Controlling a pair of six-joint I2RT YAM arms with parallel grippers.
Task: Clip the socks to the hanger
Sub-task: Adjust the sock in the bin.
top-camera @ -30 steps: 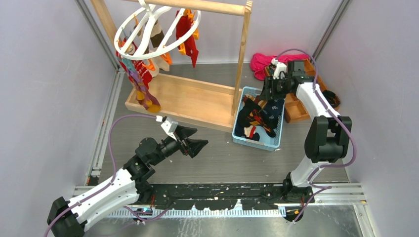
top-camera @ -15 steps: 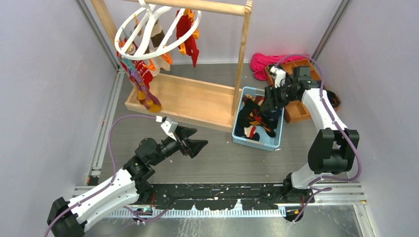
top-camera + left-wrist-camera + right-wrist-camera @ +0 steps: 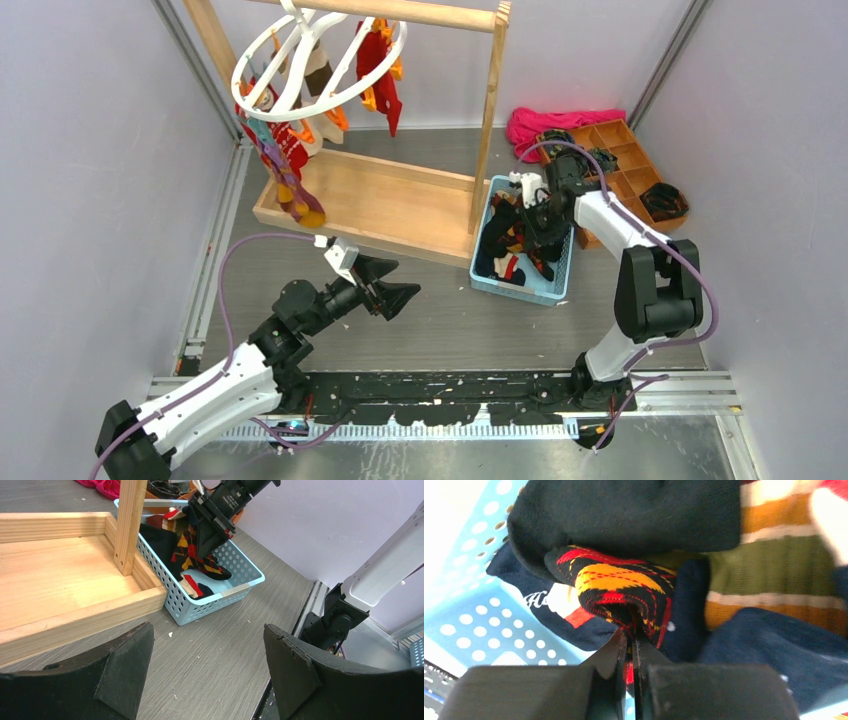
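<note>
Nearest the bases, the left gripper [image 3: 388,290] is held level well above the table [image 3: 450,330], jaws spread wide with nothing between them, aimed toward the blue basket [image 3: 210,605]. It has no job yet. I'd say its best use is to be ready to take the free end of a sock.

A little further out is the action. The right gripper [image 3: 537,232] is down in the basket, jaws pinched narrow on a fold of the red-and-yellow argyle sock [image 3: 619,580]. The wrist view shows only a thin ridge of knit caught at the very tips, with a black sock [image 3: 634,515] lying over it. So the pick is the step in hand, and the grip looks shallow. The lift wants to be straight up and slow, so the fold doesn't slip out and the neighbours don't ride along. If the black sock drags, a small shake over the basket should shed it. Clear the rim before swinging left, and mind the wooden rack's upright post [image 3: 488,120] just beside the basket.

Farthest back, the white ring hanger [image 3: 305,60] hangs from the rack's top bar with clipped socks [image 3: 380,60] on it. The argyle should arrive cuff edge first at a free clip. Which clips are free I can't tell from here.
</note>
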